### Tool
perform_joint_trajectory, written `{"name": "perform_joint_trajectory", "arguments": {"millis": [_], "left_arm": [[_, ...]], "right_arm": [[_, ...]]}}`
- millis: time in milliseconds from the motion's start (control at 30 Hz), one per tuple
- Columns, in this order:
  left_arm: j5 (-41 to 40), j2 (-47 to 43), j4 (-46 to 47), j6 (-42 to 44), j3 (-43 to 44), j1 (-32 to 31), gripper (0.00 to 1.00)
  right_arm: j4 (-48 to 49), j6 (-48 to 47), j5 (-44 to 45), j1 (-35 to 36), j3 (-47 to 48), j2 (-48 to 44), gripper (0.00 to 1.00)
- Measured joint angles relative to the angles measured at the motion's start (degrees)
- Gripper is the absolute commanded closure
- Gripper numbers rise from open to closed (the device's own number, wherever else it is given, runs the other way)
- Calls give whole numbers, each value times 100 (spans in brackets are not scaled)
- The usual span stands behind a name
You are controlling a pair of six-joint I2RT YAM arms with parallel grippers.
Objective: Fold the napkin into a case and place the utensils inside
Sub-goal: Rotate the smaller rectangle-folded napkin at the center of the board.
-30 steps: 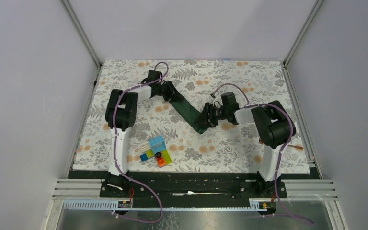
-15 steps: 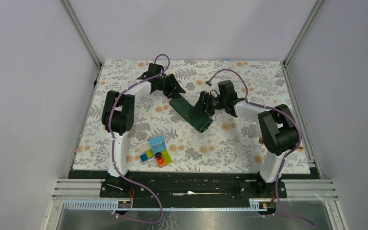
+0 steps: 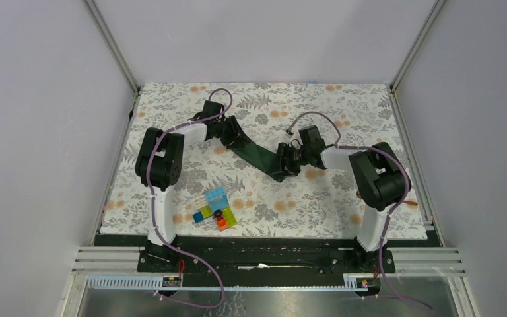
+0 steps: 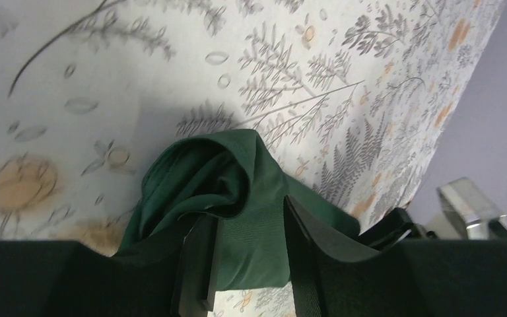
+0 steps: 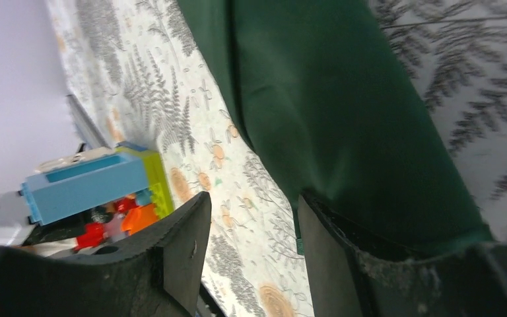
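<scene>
The dark green napkin lies as a narrow folded band on the floral cloth, running from back left to front right. My left gripper is at its back end. In the left wrist view its jaws stand apart, with bunched napkin lying between them. My right gripper is at the front end. It is open with bare floral cloth in its gap, and the napkin lies against its right finger. A copper-coloured bit shows by the right arm. The silver utensil is hidden.
A cluster of colourful plastic blocks sits near the front left and also shows in the right wrist view. The floral table covering ends at metal frame rails on both sides. Grey walls close in the back and sides.
One second ago the napkin was stretched between both grippers. Half a second ago both had swung towards the back and the left was clear of the cloth. Now both are back at its ends.
</scene>
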Motion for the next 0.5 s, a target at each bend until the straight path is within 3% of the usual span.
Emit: {"name": "perform_joint_trajectory", "arguments": {"millis": [300,500], "left_arm": [[-223,-866,37,-179,-1102,-83,49],[-157,-1519,-17,-328,-1810,-579,47]], "right_arm": [[-1259,-754,1342,-96,474,-293,37],[-2415,-1213,2559,-192,1294,-284,32]]}}
